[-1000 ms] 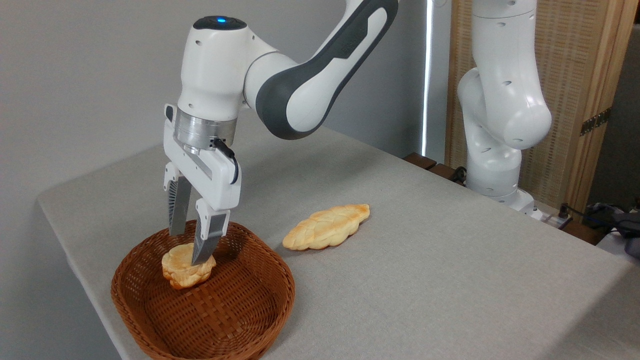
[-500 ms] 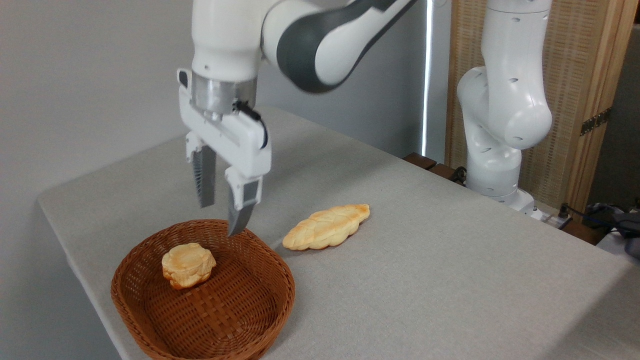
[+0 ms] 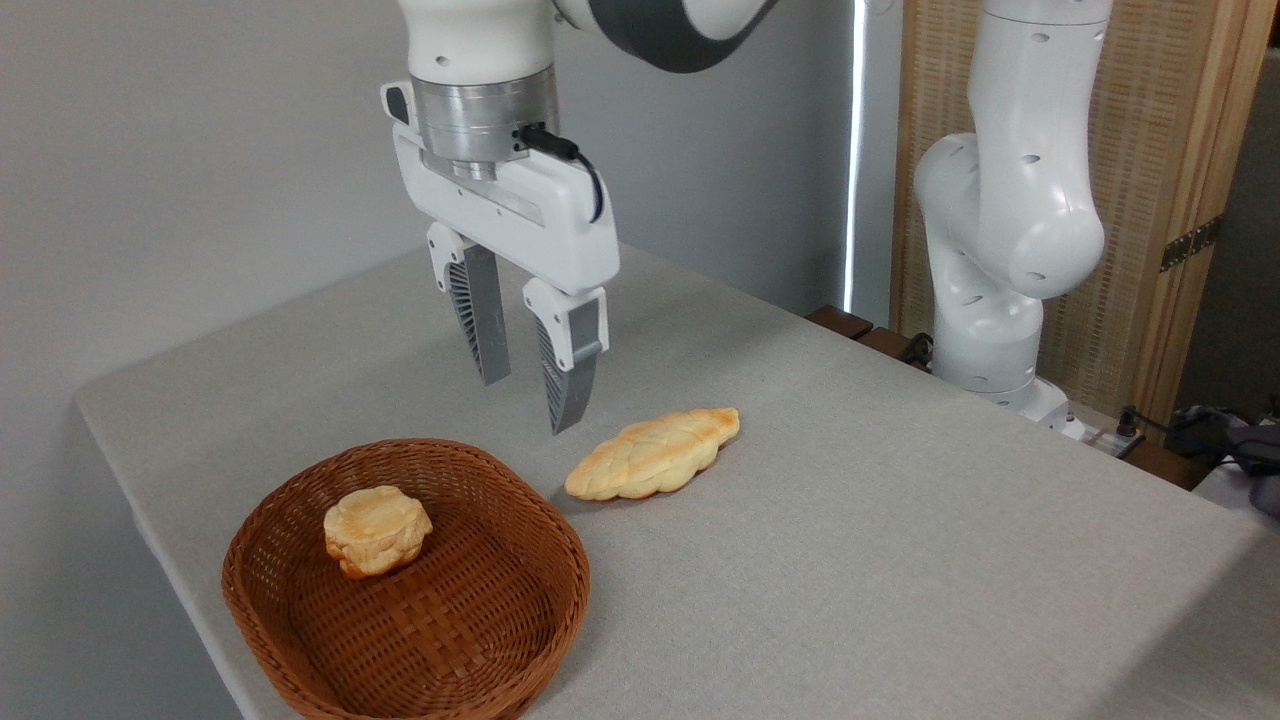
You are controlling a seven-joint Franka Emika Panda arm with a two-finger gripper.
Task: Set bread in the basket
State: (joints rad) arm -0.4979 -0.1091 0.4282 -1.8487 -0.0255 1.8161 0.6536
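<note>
A small, lumpy golden-orange bread bun (image 3: pixel 377 530) rests inside an oval reddish-brown wicker basket (image 3: pixel 500 640) (left of centre). The white two-finger gripper (image 3: pixel 527 405) hangs above, fingers apart and empty. The bun looks light and soft, best pinched gently across its sides.

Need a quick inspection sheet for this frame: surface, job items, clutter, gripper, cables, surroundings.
Surface: table under grey cloth, no spills seen.
Job's things: bread lies inside the basket, near its back left.
Clutter: braided loaf on the cloth, right of the basket, apart from it.
Gripper: gripper open, empty, in the air above the basket's far rim.
Cables: black cable at the wrist; more cables at the far right.
Surroundings: grey wall, wooden screen, robot base.
</note>
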